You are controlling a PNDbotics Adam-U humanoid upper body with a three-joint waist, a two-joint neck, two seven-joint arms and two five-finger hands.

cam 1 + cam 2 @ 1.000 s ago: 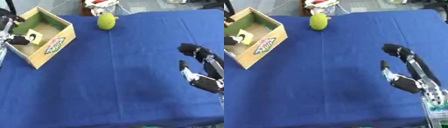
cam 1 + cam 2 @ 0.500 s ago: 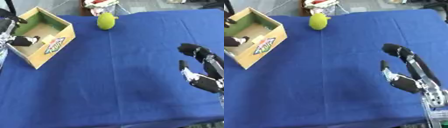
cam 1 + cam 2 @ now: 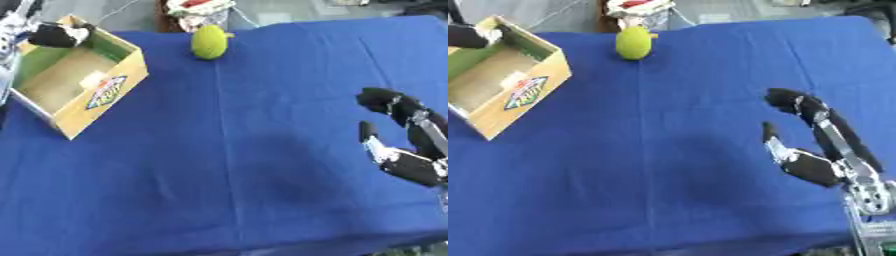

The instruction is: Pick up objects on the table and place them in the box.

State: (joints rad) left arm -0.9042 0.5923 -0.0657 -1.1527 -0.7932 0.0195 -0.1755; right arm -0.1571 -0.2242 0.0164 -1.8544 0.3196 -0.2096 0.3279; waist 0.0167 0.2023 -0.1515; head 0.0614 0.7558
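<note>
Blue cloth covers the whole table. At the far left stands an open cardboard box, set askew, with green inner walls and a colourful label on its near outer side. Inside, a small pale object lies on the bare floor of the box close to the near wall; what it is cannot be made out.

At the box's far left corner the left hand shows as a dark shape with a pale tip, level with the rim. Whether its fingers are curled or straight cannot be told.

A yellow-green fruit, rounded and pear-like, sits on the cloth near the table's far edge, well apart from the box and to its right. Just behind it, past the table edge, lies a bundle of white and red.

The right hand hovers above the right side of the table, palm up, fingers relaxed and gently bent upward, thumb apart, holding nothing. It is well apart from both fruit and box.
</note>
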